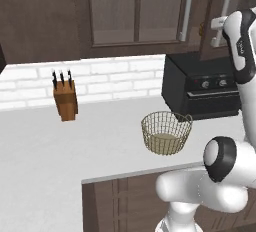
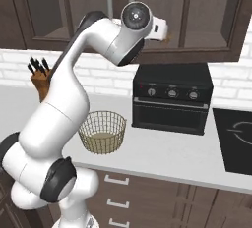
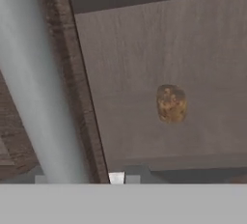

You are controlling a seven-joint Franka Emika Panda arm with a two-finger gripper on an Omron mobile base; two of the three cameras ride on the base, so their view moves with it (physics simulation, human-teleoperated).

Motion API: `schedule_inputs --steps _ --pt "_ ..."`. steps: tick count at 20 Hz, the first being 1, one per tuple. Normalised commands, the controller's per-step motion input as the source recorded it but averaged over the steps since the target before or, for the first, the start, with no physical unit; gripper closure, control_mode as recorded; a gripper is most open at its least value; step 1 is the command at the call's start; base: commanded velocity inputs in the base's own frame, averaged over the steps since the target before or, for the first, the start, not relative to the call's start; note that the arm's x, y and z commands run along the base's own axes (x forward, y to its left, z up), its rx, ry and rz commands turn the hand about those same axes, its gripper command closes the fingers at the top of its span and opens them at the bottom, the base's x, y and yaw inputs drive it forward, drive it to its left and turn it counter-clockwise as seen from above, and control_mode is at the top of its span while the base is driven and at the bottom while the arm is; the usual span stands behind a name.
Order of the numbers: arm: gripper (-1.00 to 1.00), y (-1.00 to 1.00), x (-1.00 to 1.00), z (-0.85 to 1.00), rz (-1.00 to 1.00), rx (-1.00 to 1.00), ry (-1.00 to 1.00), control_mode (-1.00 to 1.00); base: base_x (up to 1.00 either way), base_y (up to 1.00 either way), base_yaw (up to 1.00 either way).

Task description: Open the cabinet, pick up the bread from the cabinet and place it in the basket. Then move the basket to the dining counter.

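Observation:
The cabinet [image 1: 135,11] hangs above the counter, and its right glass door [image 1: 220,6] stands ajar. The bread [image 3: 171,103], a small golden-brown roll, lies on the cabinet's shelf and peeks out as the bread [image 1: 201,28] beside the door edge and as the bread [image 2: 169,39]. My gripper [image 1: 216,24] is raised to the shelf opening, close to the door's silver bar handle [image 3: 34,88]. The gripper [image 3: 89,178] is open and holds nothing. The wire basket [image 1: 166,133] sits empty on the counter below, also seen as the basket [image 2: 102,132]. The dining counter is out of view.
A black toaster oven [image 2: 171,99] stands on the white counter [image 1: 100,136] right of the basket. A knife block [image 1: 65,101] stands against the brick backsplash to the left. A dark cooktop [image 2: 236,138] lies at the far right.

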Motion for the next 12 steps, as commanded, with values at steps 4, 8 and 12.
schedule_inputs --steps 4,8,12 --pt "1.0 -0.98 -1.0 -0.1 0.0 0.0 -0.03 -1.0 0.0 0.0 0.0" --pt "1.0 -1.0 -1.0 -0.12 0.0 0.0 0.0 -1.0 0.0 0.0 0.0" --pt "1.0 -1.0 -1.0 -0.2 0.0 0.0 -0.02 -1.0 0.0 0.0 0.0"
